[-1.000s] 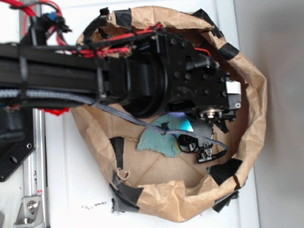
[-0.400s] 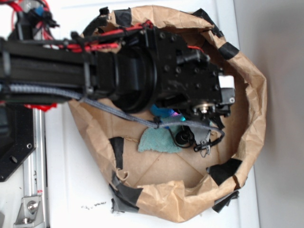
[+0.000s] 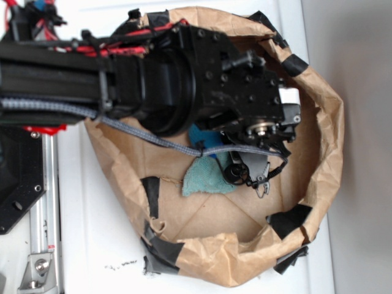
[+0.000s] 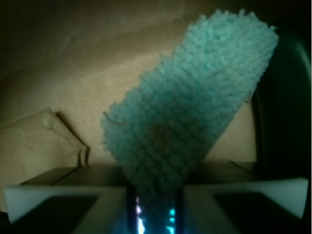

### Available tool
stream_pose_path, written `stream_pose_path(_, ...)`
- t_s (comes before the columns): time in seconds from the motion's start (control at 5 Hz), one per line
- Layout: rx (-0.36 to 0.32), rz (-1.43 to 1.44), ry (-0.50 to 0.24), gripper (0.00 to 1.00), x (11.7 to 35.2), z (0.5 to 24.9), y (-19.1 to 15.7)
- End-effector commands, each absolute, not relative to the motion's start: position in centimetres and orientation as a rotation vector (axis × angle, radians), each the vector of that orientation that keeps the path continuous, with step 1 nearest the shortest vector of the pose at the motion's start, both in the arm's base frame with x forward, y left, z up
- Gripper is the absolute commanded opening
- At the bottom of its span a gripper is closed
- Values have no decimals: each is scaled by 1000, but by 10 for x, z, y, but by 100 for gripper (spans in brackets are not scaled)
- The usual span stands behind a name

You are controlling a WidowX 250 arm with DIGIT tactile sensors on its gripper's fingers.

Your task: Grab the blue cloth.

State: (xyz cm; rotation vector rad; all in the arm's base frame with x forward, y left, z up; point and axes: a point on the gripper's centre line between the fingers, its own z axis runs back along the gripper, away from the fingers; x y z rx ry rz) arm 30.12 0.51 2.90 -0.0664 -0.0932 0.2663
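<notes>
Claw is clamped on one end of the blue cloth, so the rest hangs loose over the floor of the paper bag, inside its brown walls.

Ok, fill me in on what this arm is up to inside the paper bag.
The WidowX arm reaches into a brown paper bag patched with black tape, going for the blue cloth on its floor. In the wrist view the cloth runs up from between the gripper fingers, which sit close together with its lower end pinched between them. So the grab looks made, though whether the cloth has left the bag floor cannot be told.
</notes>
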Motion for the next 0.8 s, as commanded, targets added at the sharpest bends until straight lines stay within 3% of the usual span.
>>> stream_pose_path(0.0,-59,215,-182,0,314,84,17)
stream_pose_path(0.2,6,51,-236,0,294,135,22)
stream_pose_path(0.4,-5,18,-215,0,280,185,19)
stream_pose_path(0.6,37,2,-182,0,279,223,11)
